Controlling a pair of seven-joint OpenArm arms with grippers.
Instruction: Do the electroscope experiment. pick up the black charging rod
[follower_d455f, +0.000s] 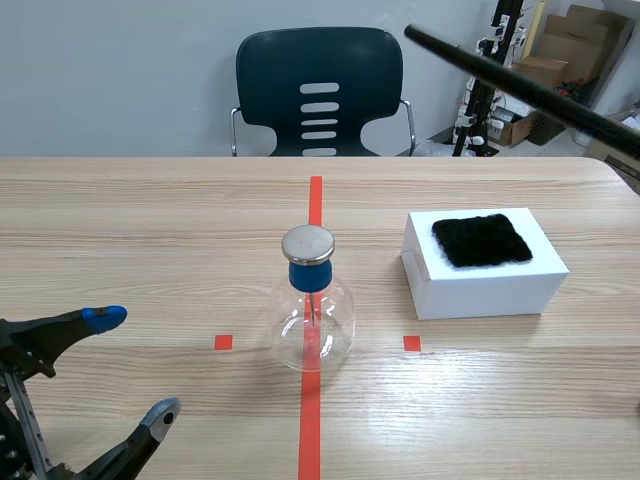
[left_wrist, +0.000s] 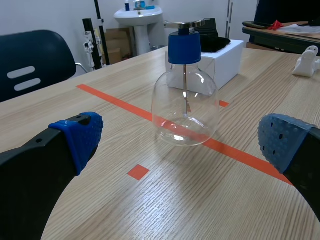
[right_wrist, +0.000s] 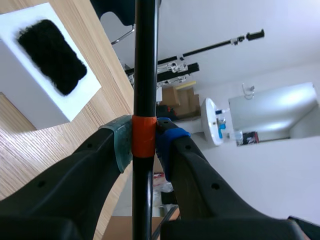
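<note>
Right pincer (right_wrist: 145, 144) clamps the slim, smooth black rod (right_wrist: 145, 60).

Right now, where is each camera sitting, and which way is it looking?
Scene view: sits between the arms, faces across the table toward the chair; shows the left gripper, open, down low, and the black rod up high.
Left wrist view: rides the left arm, looks past its open gripper at the glass flask.
Right wrist view: rides the right arm, looks past the right gripper, shut on the rod's orange band.
Shared: the white box with its black cloth shows in all three.
</note>
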